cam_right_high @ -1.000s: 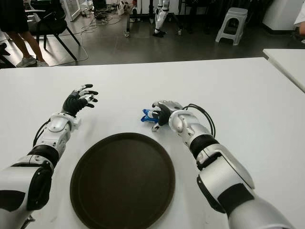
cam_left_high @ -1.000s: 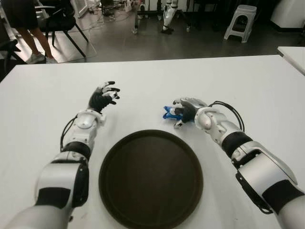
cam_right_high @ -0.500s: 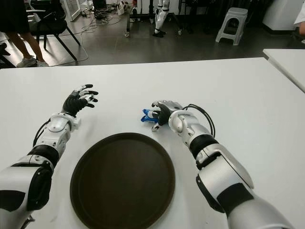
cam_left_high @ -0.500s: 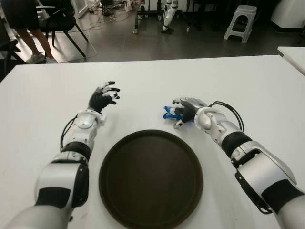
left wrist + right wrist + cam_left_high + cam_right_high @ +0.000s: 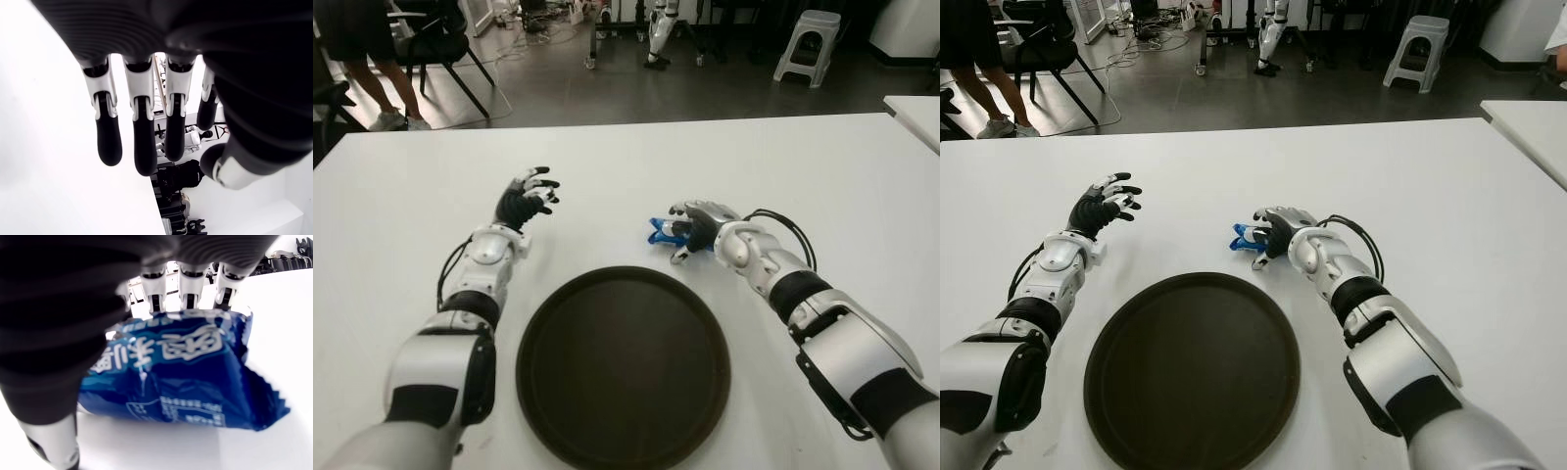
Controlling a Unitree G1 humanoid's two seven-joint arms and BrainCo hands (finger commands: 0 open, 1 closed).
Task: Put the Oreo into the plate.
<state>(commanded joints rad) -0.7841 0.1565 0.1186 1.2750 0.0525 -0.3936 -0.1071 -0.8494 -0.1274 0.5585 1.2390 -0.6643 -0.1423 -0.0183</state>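
Gripping the blue Oreo packet (image 5: pixel 662 231) on the white desk (image 5: pixel 803 166), the right hand (image 5: pixel 697 227) has its fingers curled over the wrapper, just beyond the empty plate (image 5: pixel 623 364). The packet looks light, crinkly and slippery, best held across its middle. The left hand (image 5: pixel 524 201) shows spread, holding nothing.

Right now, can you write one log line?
right hand: fingers around Oreo pack, on table | plate: empty | left hand: open, idle

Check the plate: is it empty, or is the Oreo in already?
Empty. The dark plate holds nothing; the blue Oreo packet sits beyond its rim, under the right hand.
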